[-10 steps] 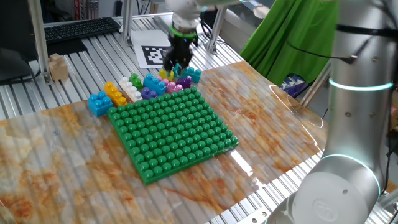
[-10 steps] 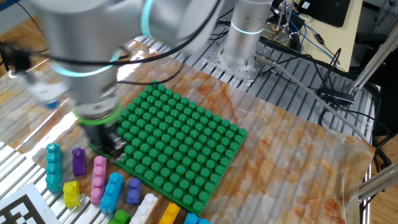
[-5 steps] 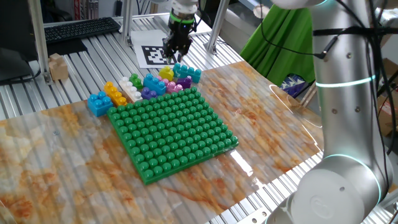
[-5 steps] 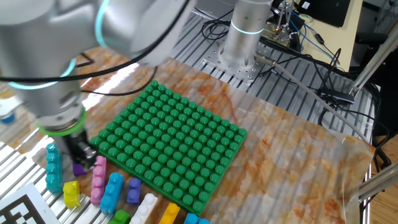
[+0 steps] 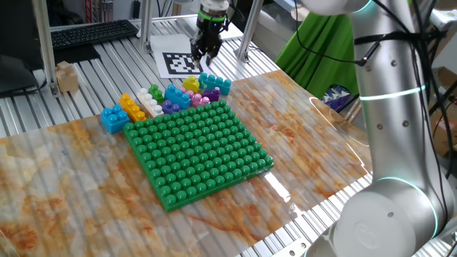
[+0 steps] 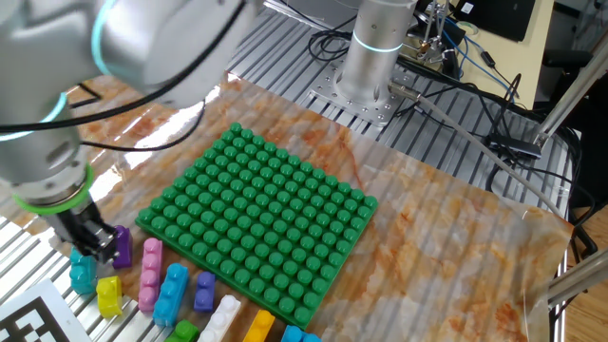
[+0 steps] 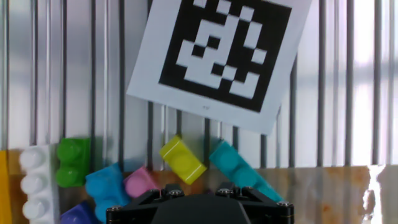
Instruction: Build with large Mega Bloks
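Nothing built yet, judging by the baseplate [image 5: 200,151]: every stud bare in both fixed views. All bricks loose in a row along its far edge, upper middle of one fixed view, lower left of the other. From left in the first: blue brick [image 5: 113,118], yellow brick [image 5: 133,107], white brick [image 5: 150,98], a second blue brick [image 5: 177,96], then a tangle of purple, pink and small yellow pieces, with a teal brick [image 5: 216,83] at the right end. None stacked on another, as far as can be told. Gripper [image 5: 206,48] raised at top centre of that view, above the marker sheet [image 5: 180,63], nothing seen between the fingers. In the other fixed view, gripper [image 6: 92,238] at far left, overlapping the purple brick [image 6: 122,246] and teal brick [image 6: 84,275] in the picture; contact not clear. Hand view: only the gripper body along the bottom edge, fingertips out of sight, so opening cannot be told. Same view: small yellow brick [image 7: 182,160], teal brick [image 7: 239,168], white brick [image 7: 37,179], green brick [image 7: 73,161] below the marker sheet [image 7: 213,55]. Whole job left, by the look of it: pick, carry, press onto studs.
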Available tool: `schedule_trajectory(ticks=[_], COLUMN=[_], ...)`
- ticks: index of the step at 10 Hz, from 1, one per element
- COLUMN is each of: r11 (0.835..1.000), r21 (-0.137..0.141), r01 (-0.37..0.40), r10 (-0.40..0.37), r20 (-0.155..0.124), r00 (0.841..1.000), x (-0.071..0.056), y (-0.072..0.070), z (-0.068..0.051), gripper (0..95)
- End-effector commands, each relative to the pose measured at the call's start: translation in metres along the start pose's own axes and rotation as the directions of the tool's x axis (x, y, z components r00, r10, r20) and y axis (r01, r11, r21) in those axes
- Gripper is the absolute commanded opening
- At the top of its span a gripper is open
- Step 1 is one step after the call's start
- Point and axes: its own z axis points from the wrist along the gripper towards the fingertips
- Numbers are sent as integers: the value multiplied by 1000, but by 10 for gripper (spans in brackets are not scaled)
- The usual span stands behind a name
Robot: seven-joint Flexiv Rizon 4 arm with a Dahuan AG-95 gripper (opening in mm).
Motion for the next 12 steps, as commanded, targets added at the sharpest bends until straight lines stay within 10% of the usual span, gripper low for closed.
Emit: schedule_trajectory(ticks=[1,3,6,12], r11=[1000,999,998,998], r21=[3,-3,0,-31], r01=[1,36,62,53], r10=[-1,-36,-62,-54], r20=[22,20,2,-43], r00=[1000,999,998,998], x=[2,7,7,7], y=[-3,-11,-12,-12], z=[11,21,21,21], gripper=[380,380,0,0])
